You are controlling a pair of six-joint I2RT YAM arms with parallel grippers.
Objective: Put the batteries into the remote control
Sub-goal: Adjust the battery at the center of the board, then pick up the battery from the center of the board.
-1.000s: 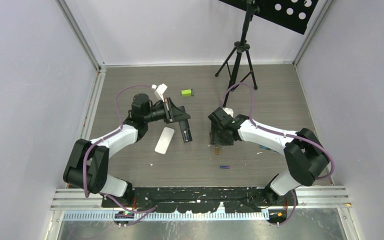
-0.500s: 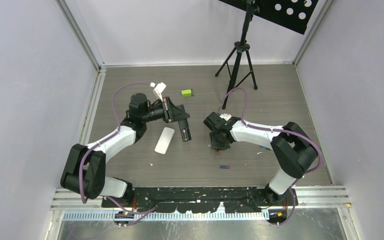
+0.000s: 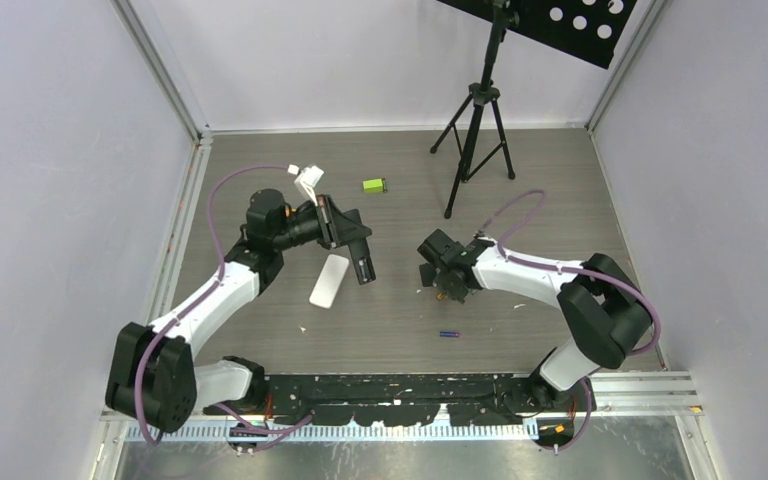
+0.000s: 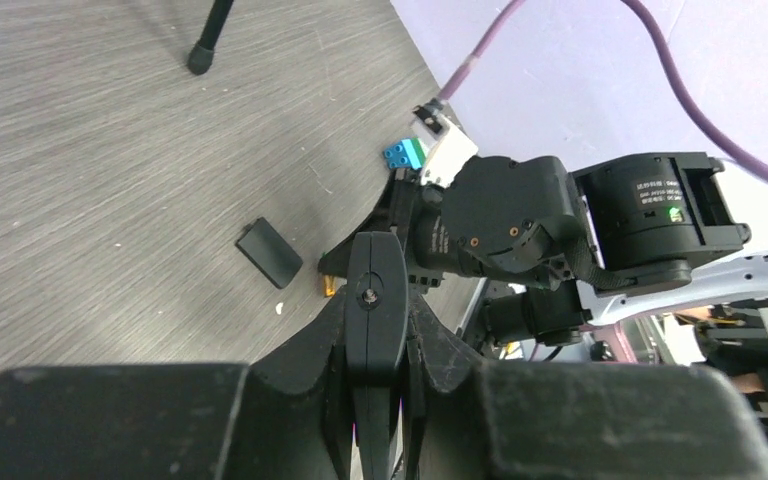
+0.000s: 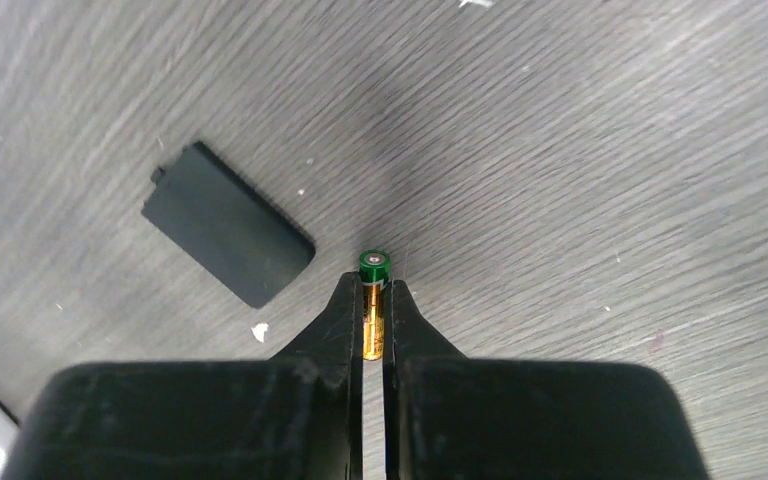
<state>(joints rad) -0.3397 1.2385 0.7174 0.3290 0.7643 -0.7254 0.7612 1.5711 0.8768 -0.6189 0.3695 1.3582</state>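
Right gripper (image 5: 373,295) was down at mid-table, fingers pinched tight on the yellowish battery (image 5: 374,268). It ran lengthwise between the pads, its green cap poking just past the tips. The black battery cover (image 5: 228,237) lay flat just beside it. Over on the left, the left gripper (image 3: 344,232) was clamped on the black remote control (image 3: 364,264). A blue-purple battery (image 3: 448,334) lay nearer, apart.

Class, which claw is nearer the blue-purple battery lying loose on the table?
Right. The right claw, gripping a yellowish battery, hangs just beyond the blue-purple battery; the left claw, holding the remote control, is farther away, beyond it and to the left.
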